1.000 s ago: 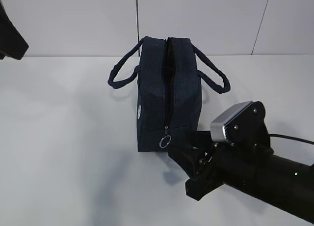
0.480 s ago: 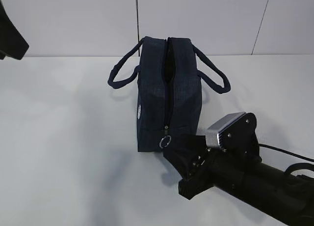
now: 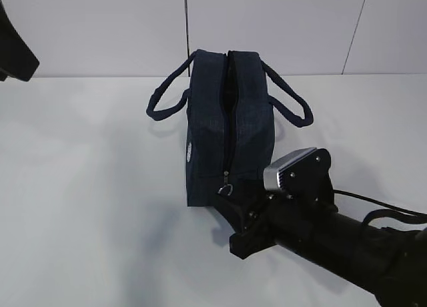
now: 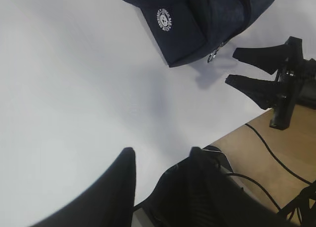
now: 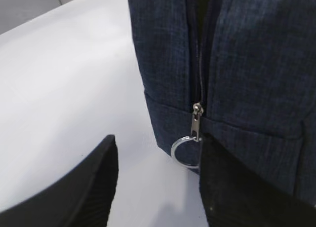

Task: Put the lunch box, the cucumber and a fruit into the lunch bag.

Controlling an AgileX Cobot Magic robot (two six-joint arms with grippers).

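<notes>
The dark navy lunch bag [image 3: 227, 127] stands upright on the white table with a loop handle on each side. Its zipper slider sits low on the near end, and the metal ring pull [image 3: 225, 185] hangs below it. My right gripper [image 3: 230, 199] is open at that end. In the right wrist view [image 5: 159, 140] the ring pull [image 5: 185, 150] hangs between the fingers, against the right finger [image 5: 232, 187]. My left gripper [image 4: 163, 150] is open and empty, high above the table and away from the bag [image 4: 207, 19]. The lunch box, cucumber and fruit are out of view.
The white table [image 3: 80, 187] ends in front at an edge, with a wooden floor and black cables [image 4: 276, 153] below it. A pale panelled wall [image 3: 280, 27] stands behind the bag. Part of the left arm [image 3: 13, 53] shows at the upper left.
My right gripper has moved left and forward to the bag's near end, and now reaches the ring pull. The bag and the left arm have not moved.
</notes>
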